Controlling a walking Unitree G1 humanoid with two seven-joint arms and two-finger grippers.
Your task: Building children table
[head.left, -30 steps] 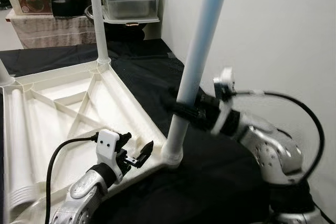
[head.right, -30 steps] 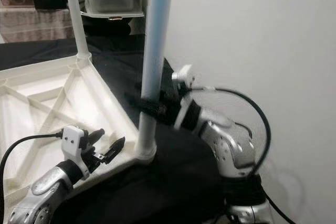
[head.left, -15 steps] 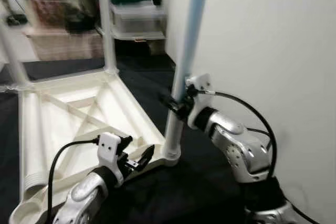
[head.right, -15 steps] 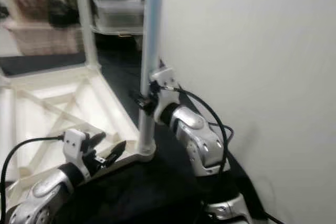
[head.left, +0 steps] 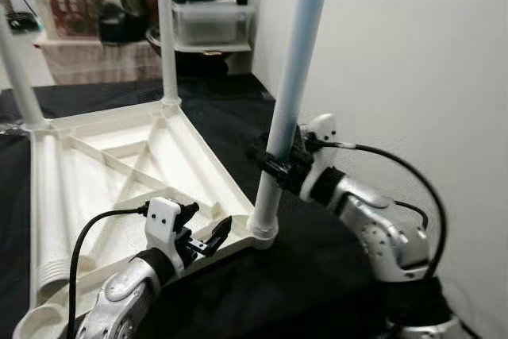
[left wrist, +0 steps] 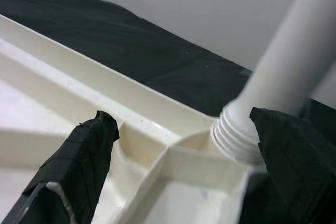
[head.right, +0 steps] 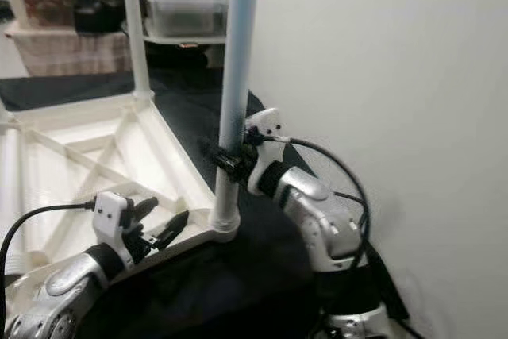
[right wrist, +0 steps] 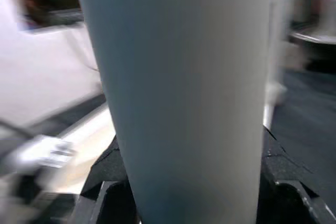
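**Leg at near corner upright in socket; right gripper clamped on it**

The long pale-blue plastic tube leg (head.left: pixel 287 109) stands in the threaded corner socket (left wrist: pixel 234 135) of the upturned cream plastic ribbed tabletop (head.left: pixel 119 164), which lies on the black cloth (head.left: pixel 317 275). A second ago it already stood there at nearly the same slight lean, so you can judge it as seating. The right gripper (head.left: pixel 278 166) has its fingers closed around the leg's lower half. The left gripper (head.left: pixel 208 232) hovers with its fingers spread wide, holding nothing, over the tabletop's edge just beside the socket. Two more white legs (head.left: pixel 167 29) already stand at the far corners. The white wall (head.left: pixel 397 53) is close behind the right arm, limiting your room to twist. Clear storage boxes (head.left: pixel 213 23) sit well beyond.
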